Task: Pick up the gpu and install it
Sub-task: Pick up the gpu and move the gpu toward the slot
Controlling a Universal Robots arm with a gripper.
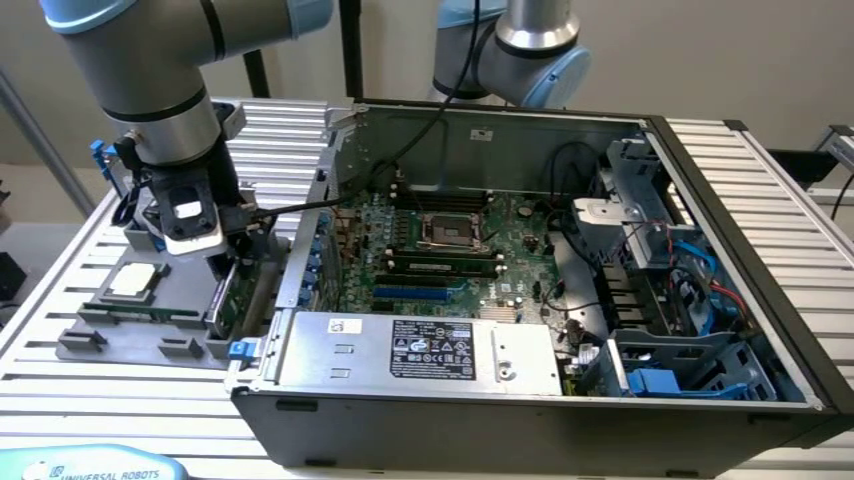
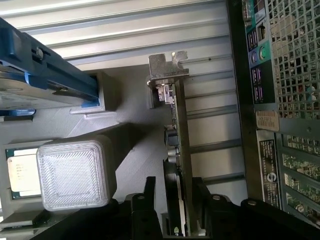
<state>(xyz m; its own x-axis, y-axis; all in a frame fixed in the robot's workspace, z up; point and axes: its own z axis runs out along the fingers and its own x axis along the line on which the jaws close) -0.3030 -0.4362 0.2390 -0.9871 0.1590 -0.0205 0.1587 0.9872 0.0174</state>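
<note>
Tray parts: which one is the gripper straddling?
The gpu: the thin card standing on edge with a silver bracket, between the fingers of the open gripper. The CPU lies flat, and the blue-railed drive sits apart.

On my wrist feed the gripper [image 2: 175, 202] straddles the gpu [image 2: 181, 135], jaws spread, one finger [image 2: 150, 197] clear of the card. The gpu stands on edge in a grey holder [image 2: 135, 115], silver bracket [image 2: 167, 67] at the end away from the fingers. Nearby I see a blue-railed hard drive [image 2: 30, 75], a processor chip [image 2: 22, 172] and the computer case [image 2: 280, 100]
</note>
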